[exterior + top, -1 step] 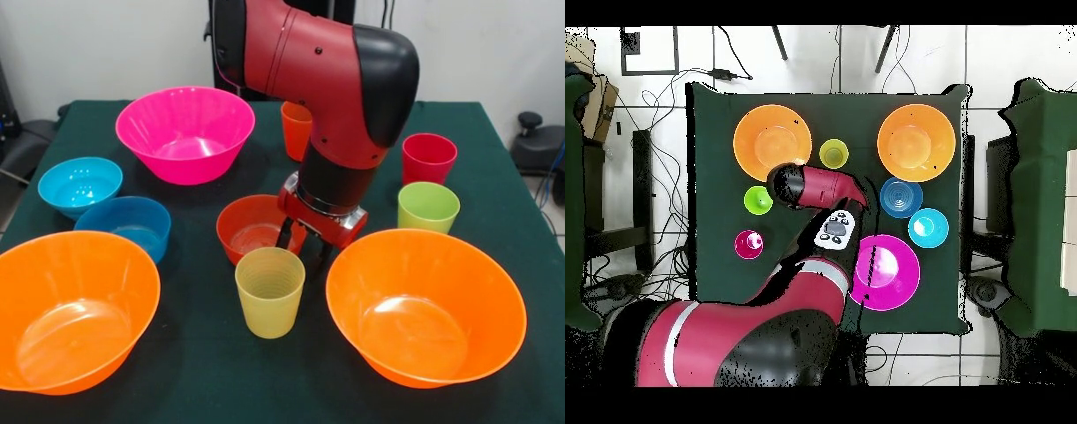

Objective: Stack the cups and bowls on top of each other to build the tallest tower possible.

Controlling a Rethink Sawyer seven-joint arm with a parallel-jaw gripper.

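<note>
At frame centre, the gripper [300,240] hangs low behind the yellow cup [269,291], over the rim of the small red-orange bowl [252,229]. Its fingers look spread and empty. Descending off-centre could clip that rim and shove the bowl aside.

End effector [303,244] low, fingers apart

- The bowls, such as the pink bowl [185,132], were glossy translucent plastic.
- The yellow cup [269,291] was ribbed translucent plastic.
- The table [212,371] wore matt dark green cloth.
- The arm [327,62] had smooth, shiny red and black shells.
</note>
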